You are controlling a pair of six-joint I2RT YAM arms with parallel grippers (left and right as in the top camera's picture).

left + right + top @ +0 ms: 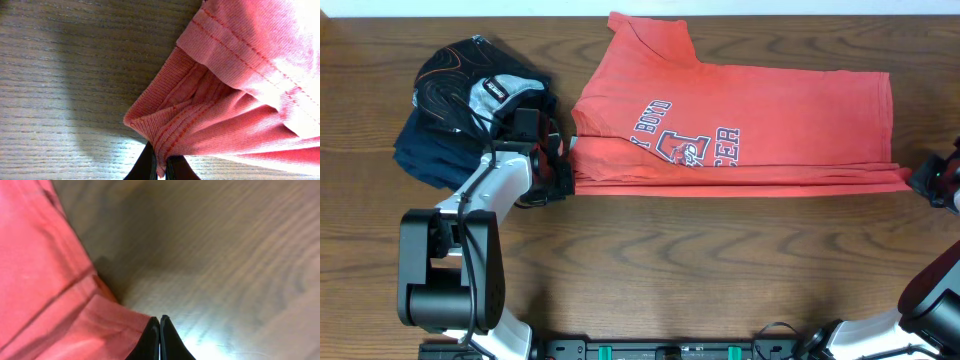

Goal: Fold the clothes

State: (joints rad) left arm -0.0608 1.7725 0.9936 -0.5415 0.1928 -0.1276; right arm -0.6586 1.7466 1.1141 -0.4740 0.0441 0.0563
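Along the near fold, the left gripper (160, 169) pinches the shirt (770, 110) at its collar end and the right gripper (159, 324) is clenched at the hem corner (cloth caught or not: unclear), so the shirt's long axis runs arm to arm, its body lying beyond both on the table (670, 260).

Matt coral knit-cloth T-shirt (770, 110), ribbed collar (160, 90), on a smooth, faintly glossy wood-grain table (720, 270).

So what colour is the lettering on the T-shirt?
Navy and white lettering on the coral-red T-shirt; overhead view.
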